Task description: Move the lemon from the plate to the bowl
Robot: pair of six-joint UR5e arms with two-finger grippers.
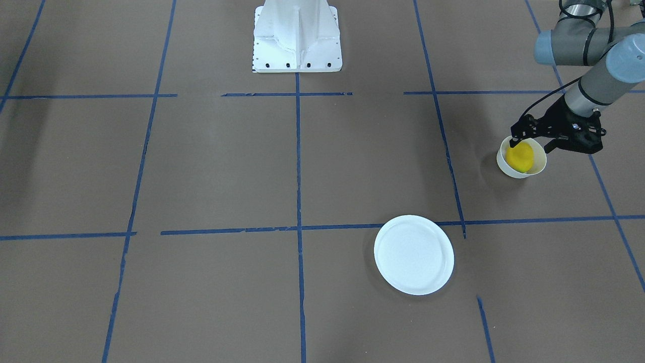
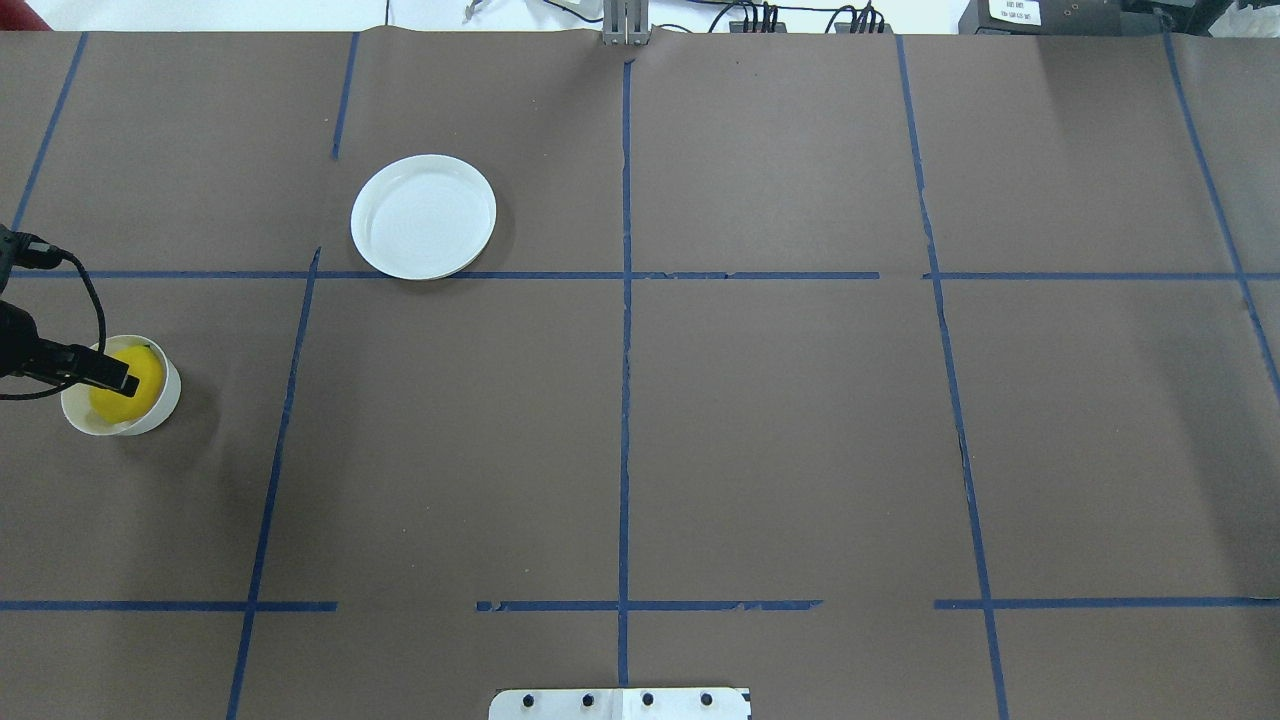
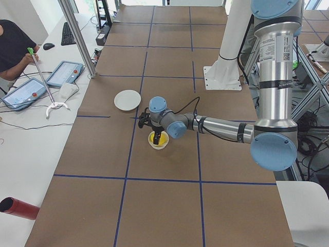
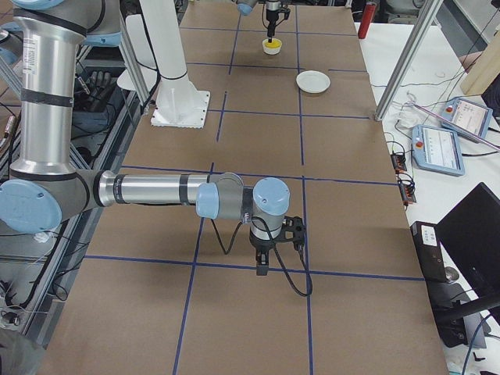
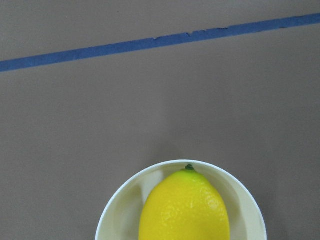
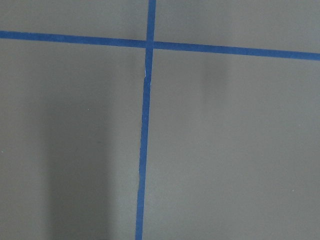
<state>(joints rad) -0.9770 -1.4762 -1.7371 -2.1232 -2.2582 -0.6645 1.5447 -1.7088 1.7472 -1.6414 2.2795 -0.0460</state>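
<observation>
The yellow lemon point(image 1: 520, 157) lies in the small white bowl point(image 1: 508, 169), on my left side. My left gripper point(image 1: 530, 144) hangs just over the bowl, open. One finger point(image 1: 514, 137) is at the lemon's top and the other is outside the rim. The overhead view shows the lemon point(image 2: 120, 406) in the bowl point(image 2: 162, 404) under one finger point(image 2: 118, 380). The left wrist view shows the lemon point(image 5: 185, 210), green tip up, in the bowl point(image 5: 117, 207). The white plate point(image 1: 413, 254) is empty. My right gripper point(image 4: 262, 269) points down at bare table far from these; it is open.
The white robot pedestal point(image 1: 297, 38) stands at the table's middle rear. Blue tape lines point(image 1: 298, 227) divide the brown table into squares. A side table with tablets point(image 3: 31, 90) and a metal post point(image 3: 77, 38) stand beyond the plate's side.
</observation>
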